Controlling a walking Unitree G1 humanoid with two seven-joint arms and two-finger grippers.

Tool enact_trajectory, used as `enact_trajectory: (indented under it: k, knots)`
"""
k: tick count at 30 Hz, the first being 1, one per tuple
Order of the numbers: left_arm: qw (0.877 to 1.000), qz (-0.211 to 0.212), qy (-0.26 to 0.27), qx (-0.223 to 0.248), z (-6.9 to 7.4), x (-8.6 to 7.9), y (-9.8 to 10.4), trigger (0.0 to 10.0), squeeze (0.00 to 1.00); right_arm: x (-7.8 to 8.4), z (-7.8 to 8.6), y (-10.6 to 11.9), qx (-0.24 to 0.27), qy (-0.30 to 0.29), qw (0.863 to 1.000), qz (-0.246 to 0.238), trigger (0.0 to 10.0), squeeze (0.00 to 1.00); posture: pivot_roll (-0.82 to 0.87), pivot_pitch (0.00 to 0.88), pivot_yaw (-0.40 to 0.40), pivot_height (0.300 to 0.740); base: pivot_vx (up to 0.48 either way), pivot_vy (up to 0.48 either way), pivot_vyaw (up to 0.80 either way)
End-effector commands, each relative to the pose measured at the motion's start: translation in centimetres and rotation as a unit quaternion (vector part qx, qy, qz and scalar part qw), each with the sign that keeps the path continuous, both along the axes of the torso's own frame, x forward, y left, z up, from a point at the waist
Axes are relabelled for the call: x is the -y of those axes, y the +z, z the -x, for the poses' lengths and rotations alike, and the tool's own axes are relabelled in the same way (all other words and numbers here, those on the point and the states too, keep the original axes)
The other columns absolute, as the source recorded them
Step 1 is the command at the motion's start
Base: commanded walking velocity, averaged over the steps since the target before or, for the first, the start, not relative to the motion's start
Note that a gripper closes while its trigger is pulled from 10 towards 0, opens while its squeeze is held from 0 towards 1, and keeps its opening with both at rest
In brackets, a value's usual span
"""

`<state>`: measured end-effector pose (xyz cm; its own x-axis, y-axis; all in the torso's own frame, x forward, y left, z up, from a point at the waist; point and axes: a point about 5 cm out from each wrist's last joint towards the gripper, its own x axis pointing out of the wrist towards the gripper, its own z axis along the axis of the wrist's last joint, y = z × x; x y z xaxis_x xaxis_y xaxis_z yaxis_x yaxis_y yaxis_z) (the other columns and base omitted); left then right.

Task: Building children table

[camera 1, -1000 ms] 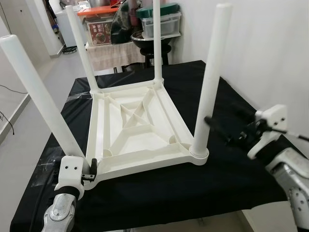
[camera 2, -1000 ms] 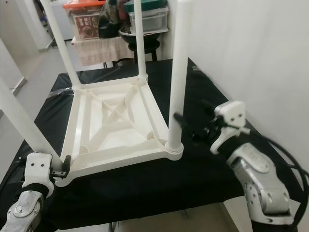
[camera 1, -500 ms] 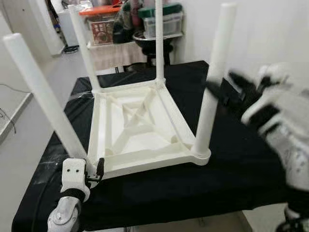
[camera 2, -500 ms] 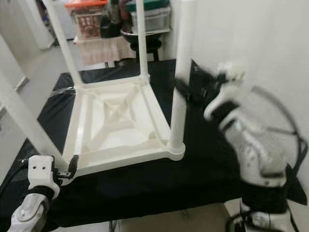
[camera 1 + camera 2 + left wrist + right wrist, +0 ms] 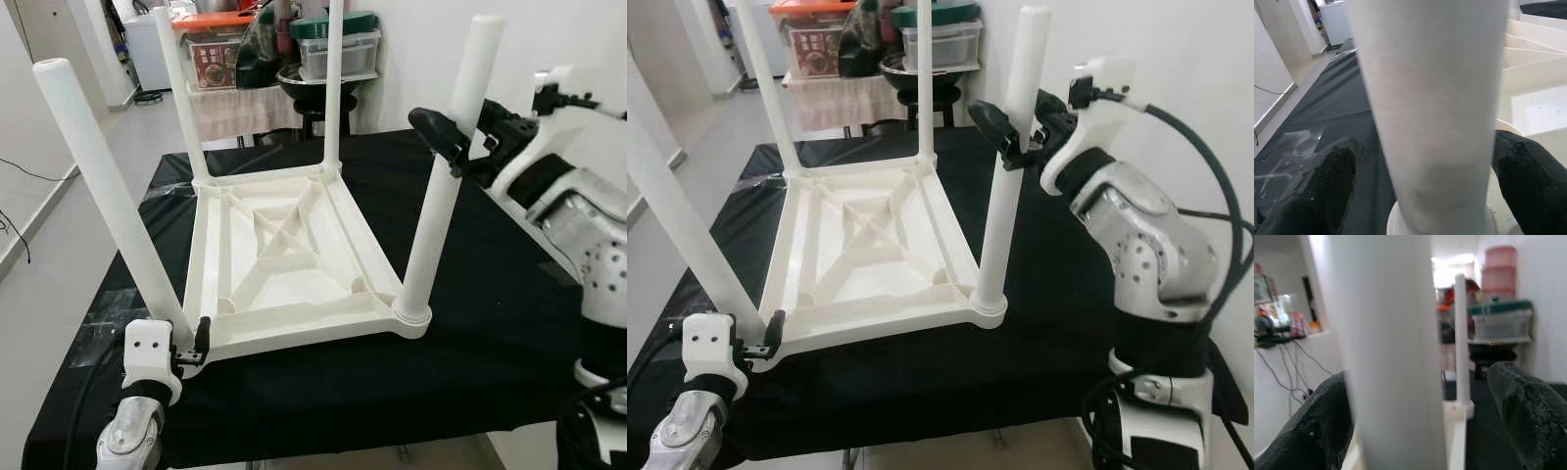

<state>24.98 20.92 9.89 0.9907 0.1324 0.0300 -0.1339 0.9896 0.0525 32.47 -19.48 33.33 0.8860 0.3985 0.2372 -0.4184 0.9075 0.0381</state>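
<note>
Right claw (image 5: pixel 1004 135) now higher, astride leg (image 5: pixel 1007 186).

A black cloth (image 5: pixel 323 382) covers the worktop, and it has some wrinkles near the far left corner. The floor (image 5: pixel 59 274) is pale and smooth. A thin black cable (image 5: pixel 20 211) lies on it at the left, next to a white wall (image 5: pixel 24 108). Another white wall (image 5: pixel 558 39) stands at the right side. Behind the worktop is a small table with a light cloth (image 5: pixel 235 106) hanging over it. On top sits a box with an orange lid (image 5: pixel 211 54); beside it are a clear box with a green lid (image 5: pixel 338 44) and, below that, a dark round bowl (image 5: pixel 304 78) on a black stool. A white cabinet (image 5: pixel 147 49) stands further back. The room is bright.
</note>
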Motion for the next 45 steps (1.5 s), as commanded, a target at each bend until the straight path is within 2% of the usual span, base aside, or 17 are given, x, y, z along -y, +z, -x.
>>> enact_trajectory:
  k: [1, 5, 16, 17, 19, 20, 23, 24, 39, 42, 44, 45]
  knots:
    - [1.0, 0.012, 0.012, 0.0, 0.0, -0.3, -0.3, 10.0, 0.0, -0.7, -0.2, -0.2, -0.014, 0.008, 1.0, 0.008, 10.0, 0.0, -0.09, 0.0, -0.017, 0.74, 0.0, 0.0, 0.0]
    - [1.0, 0.02, 0.015, 0.003, -0.2, -0.3, -0.3, 10.0, 0.0, -1.3, -0.5, -0.7, -0.028, 0.015, 0.999, 0.014, 10.0, 0.0, -0.09, 0.0, -0.017, 0.74, 0.0, 0.0, 0.0]
    - [1.0, 0.026, 0.016, 0.008, -0.3, -0.4, -0.1, 10.0, 0.0, -1.9, -1.0, -1.3, -0.047, 0.017, 0.999, 0.006, 10.0, 0.0, -0.07, 0.0, -0.021, 0.74, 0.0, 0.0, 0.0]
    - [0.999, 0.029, 0.018, 0.007, -0.3, -0.5, -0.2, 9.6, 0.0, -1.9, -1.1, -1.3, -0.048, 0.019, 0.999, 0.004, 7.6, 0.0, -0.07, 0.0, -0.021, 0.74, 0.0, 0.0, 0.0]
    - [0.999, 0.031, 0.019, 0.007, -0.3, -0.5, -0.3, 9.6, 0.0, -2.0, -1.1, -1.3, -0.048, 0.021, 0.999, 0.003, 7.6, 0.0, -0.07, 0.0, -0.021, 0.74, 0.0, 0.0, 0.0]
    - [0.999, 0.034, 0.019, 0.008, -0.3, -0.5, -0.3, 0.5, 0.0, -2.0, -1.1, -1.3, -0.048, 0.022, 0.999, 0.001, 1.6, 0.0, -0.06, 0.0, -0.027, 0.74, 0.0, 0.0, 0.0]
    - [0.999, 0.036, 0.019, 0.009, -0.3, -0.5, -0.2, 0.5, 0.0, -2.0, -1.1, -1.3, -0.048, 0.023, 0.999, 0.001, 1.6, 0.0, -0.06, 0.0, -0.027, 0.74, 0.0, 0.0, 0.0]
    - [0.999, 0.041, 0.019, 0.01, -0.3, -0.5, -0.2, 0.0, 0.0, -2.0, -1.1, -1.3, -0.049, 0.022, 0.999, -0.001, 0.0, 0.0, -0.06, 0.0, -0.026, 0.74, 0.0, 0.0, 0.0]
    - [0.997, 0.068, 0.034, 0.01, -0.6, -0.9, -0.4, 0.0, 0.0, -1.8, -0.9, -1.5, -0.052, 0.022, 0.998, -0.005, 0.0, 0.0, -0.07, 0.0, -0.025, 0.74, 0.0, 0.0, 0.0]
    - [0.997, 0.067, 0.037, 0.017, -0.7, -1.3, 0.1, 0.0, 0.0, -1.7, -1.0, -1.8, -0.056, 0.015, 0.998, -0.011, 0.0, 0.0, -0.07, 0.0, -0.026, 0.74, 0.0, 0.0, 0.0]
    - [0.997, 0.062, 0.036, 0.035, -1.1, -2.0, 1.4, 0.0, 0.0, -1.4, -1.4, -2.4, -0.066, -0.003, 0.997, -0.027, 0.0, 0.0, -0.06, 0.0, -0.027, 0.74, 0.0, 0.0, 0.0]
    - [0.997, 0.062, 0.036, 0.035, -1.1, -2.0, 1.4, 0.0, 0.0, -1.4, -1.4, -2.4, -0.066, -0.003, 0.997, -0.027, 0.0, 0.0, -0.06, 0.0, -0.027, 0.74, 0.0, 0.0, 0.0]
